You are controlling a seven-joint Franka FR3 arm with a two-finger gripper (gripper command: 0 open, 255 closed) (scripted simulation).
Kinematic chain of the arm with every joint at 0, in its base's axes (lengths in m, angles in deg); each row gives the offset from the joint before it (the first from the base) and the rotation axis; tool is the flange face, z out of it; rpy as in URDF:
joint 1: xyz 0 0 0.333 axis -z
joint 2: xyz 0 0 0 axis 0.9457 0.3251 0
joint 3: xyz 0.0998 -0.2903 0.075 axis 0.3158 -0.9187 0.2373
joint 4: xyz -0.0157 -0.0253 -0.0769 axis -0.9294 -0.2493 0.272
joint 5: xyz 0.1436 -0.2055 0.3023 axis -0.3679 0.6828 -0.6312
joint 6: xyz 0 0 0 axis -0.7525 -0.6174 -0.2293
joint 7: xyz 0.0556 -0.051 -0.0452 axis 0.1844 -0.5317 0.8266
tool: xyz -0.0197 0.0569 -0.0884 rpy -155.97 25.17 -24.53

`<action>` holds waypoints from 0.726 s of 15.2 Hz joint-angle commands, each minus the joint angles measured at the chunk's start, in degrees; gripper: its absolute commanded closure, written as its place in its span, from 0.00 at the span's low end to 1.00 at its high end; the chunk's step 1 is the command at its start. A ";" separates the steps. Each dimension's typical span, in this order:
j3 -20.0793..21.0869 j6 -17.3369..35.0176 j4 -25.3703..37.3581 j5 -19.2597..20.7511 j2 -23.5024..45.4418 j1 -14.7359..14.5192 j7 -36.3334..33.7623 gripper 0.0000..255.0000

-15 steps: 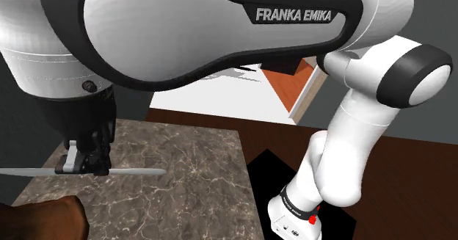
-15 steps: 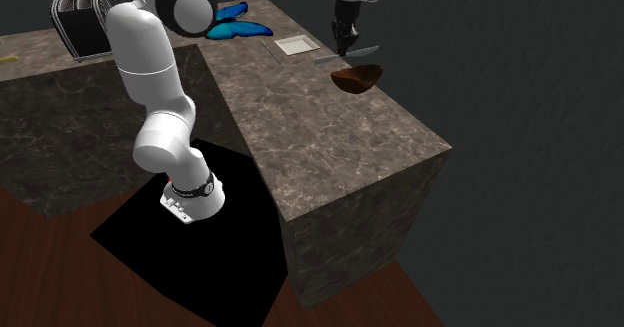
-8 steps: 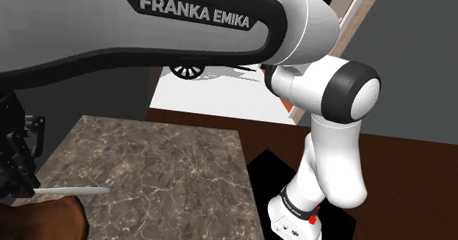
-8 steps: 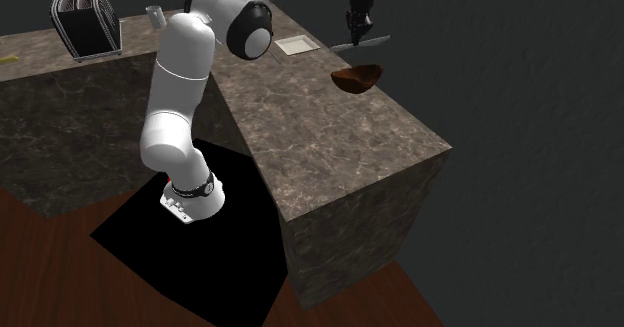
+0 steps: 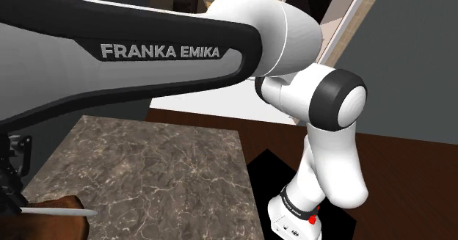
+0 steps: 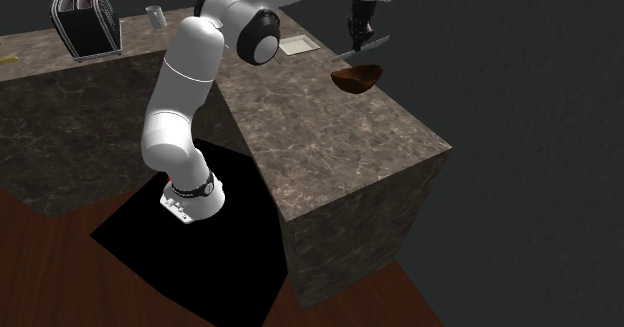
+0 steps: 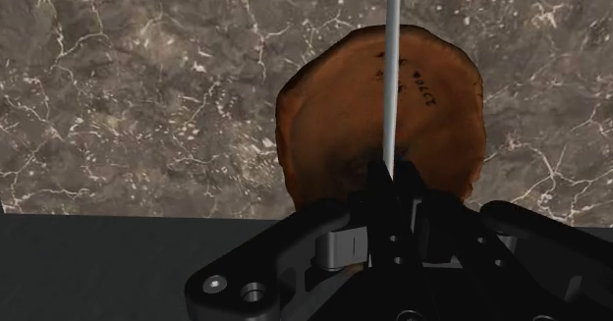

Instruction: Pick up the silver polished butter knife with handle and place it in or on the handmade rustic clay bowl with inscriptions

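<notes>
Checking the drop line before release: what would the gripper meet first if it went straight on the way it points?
The brown bowl: the wrist view shows it dead ahead of the gripper, shut on the butter knife, so the knife would probably touch it first. The gap is unclear.

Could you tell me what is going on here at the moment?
The robot arm has a silver butter knife clamped between its black fingers and holds it roughly level above the brown clay bowl, which sits near the edge of the stone-patterned counter. The blade reaches across the bowl's middle, and the knife has not yet been let go.
</notes>
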 commanded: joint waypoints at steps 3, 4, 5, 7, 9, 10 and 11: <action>0.08 3.74 -4.30 -0.19 -0.55 0.93 -0.29 1.00; 0.09 4.60 -5.32 -0.23 -0.68 1.15 -0.35 1.00; 0.09 5.44 -6.30 -0.25 -0.79 1.36 -0.40 1.00; 0.08 7.08 -8.14 -0.28 -0.94 1.74 -0.51 1.00; 0.06 8.67 -9.85 -0.26 -1.01 2.06 -0.62 1.00; 0.03 9.95 -11.18 -0.23 -1.01 2.29 -0.72 1.00; 0.03 9.95 -11.18 -0.22 -1.01 2.30 -0.72 1.00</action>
